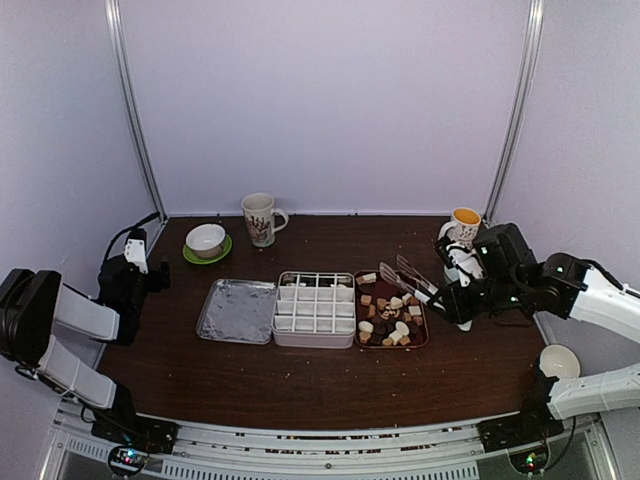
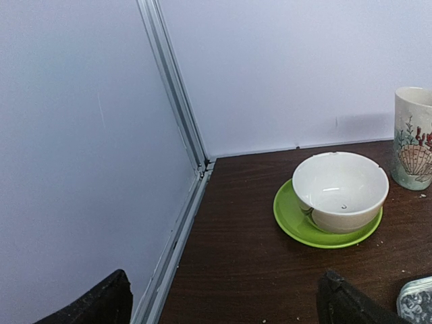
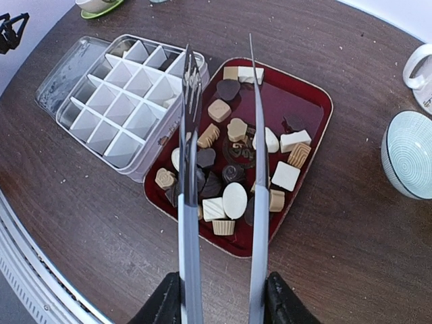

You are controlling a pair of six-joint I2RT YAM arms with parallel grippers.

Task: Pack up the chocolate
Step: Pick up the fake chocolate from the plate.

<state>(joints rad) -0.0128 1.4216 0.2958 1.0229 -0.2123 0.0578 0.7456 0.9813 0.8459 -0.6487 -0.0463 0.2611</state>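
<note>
Picking step: right tool [image 3: 223,304] clamped on tongs [image 3: 190,189], over chocolate [image 3: 235,200] piled in tray [image 3: 317,101], at 3 o'clock from box [image 3: 121,101]. Tong tips apart, nothing between. Far off at 9 o'clock, left tool [image 2: 223,304] apart, holding nothing. Next: go down, pinch one piece softly.

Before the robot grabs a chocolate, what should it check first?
1. The right gripper is shut on the tongs: ok.
2. The tong tips are apart, with nothing caught between them: ok.
3. The chocolate is lying in the red tray: ok.
4. The white box is open, and the compartments in view look empty: ok.
5. The left gripper is open, holds nothing and is off by the wall: ok.
6. How high the tips are above the pieces: cannot tell.
</note>
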